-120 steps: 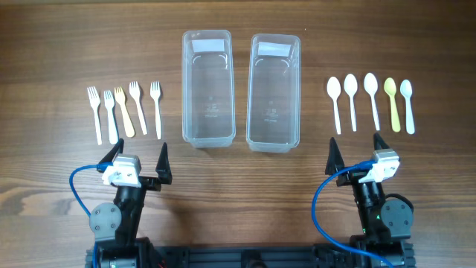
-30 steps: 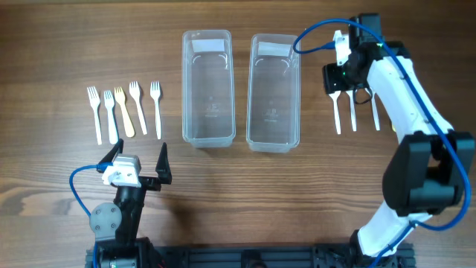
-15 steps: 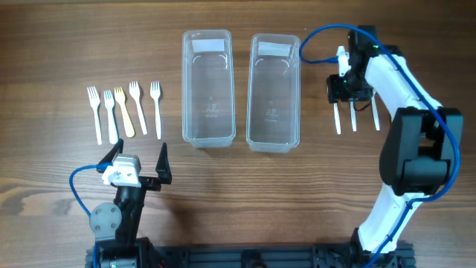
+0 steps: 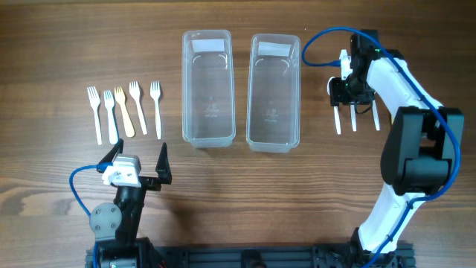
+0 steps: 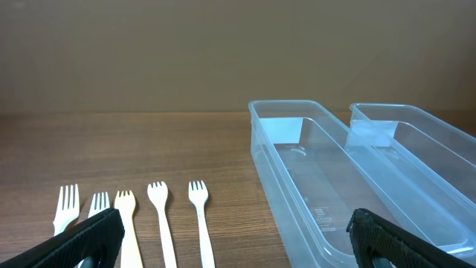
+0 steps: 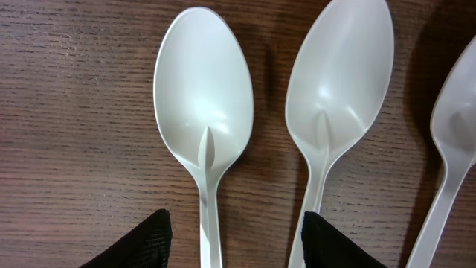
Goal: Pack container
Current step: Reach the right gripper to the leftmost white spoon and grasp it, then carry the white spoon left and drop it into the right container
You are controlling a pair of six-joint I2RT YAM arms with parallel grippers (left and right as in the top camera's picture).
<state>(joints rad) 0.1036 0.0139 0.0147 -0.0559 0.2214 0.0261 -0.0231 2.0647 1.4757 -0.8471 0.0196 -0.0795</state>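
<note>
1. The left gripper [image 4: 140,151] hangs spread open and empty at the table's [image 4: 59,179] 7 o'clock.
2. Five forks [image 4: 124,110] lie at 10 o'clock, with two empty containers [image 4: 209,104] at 12.
3. At 2 o'clock, the right gripper [image 6: 230,242], released and empty, straddles the leftmost spoon [image 6: 202,82] at its handle.

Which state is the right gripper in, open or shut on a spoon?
Open. In the right wrist view the right gripper straddles the handle of the left spoon, with wood visible on both sides.

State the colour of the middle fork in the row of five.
The middle fork is pale yellow, clearest in the overhead view.
</note>
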